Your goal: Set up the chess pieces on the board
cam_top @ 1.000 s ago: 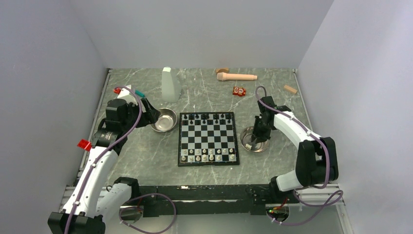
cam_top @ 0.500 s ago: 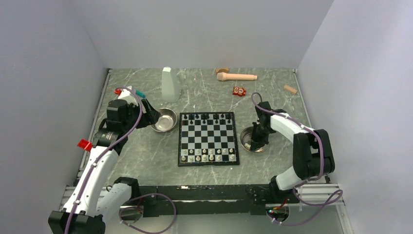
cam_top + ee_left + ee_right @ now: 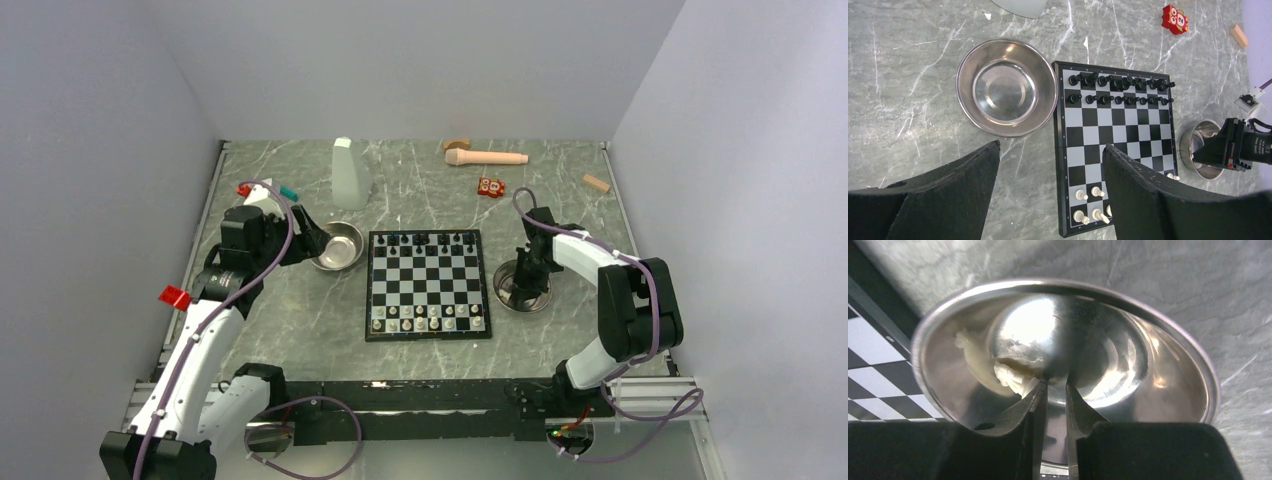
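Grey marble tabletop (image 3: pixel 290 320), pale walls: board (image 3: pixel 428 283) lies square to it, black pieces (image 3: pixel 425 240) farthest; left gripper (image 3: pixel 1052 150) gapes, right gripper (image 3: pixel 1054 385) barely parted, empty.

Left arm (image 3: pixel 190 355), right arm (image 3: pixel 590 250): white links, black joints, purple cables; black claw fingers (image 3: pixel 1148 200).

A robotics lab test cell is indicated. A marble-patterned counter (image 3: pixel 300 310) is closed in on three sides by plain pale walls (image 3: pixel 420 70). Two white and black robot arms, the left arm (image 3: pixel 200 340) and the right arm (image 3: pixel 620 300), are bolted to a rail (image 3: pixel 440 395) at the near edge, where purple cables (image 3: pixel 310 405) are looped. Unrelated props are laid out: a board (image 3: pixel 427 284), steel bowls (image 3: pixel 337 246), a red toy block (image 3: pixel 490 187) and a pale bottle (image 3: pixel 350 173).
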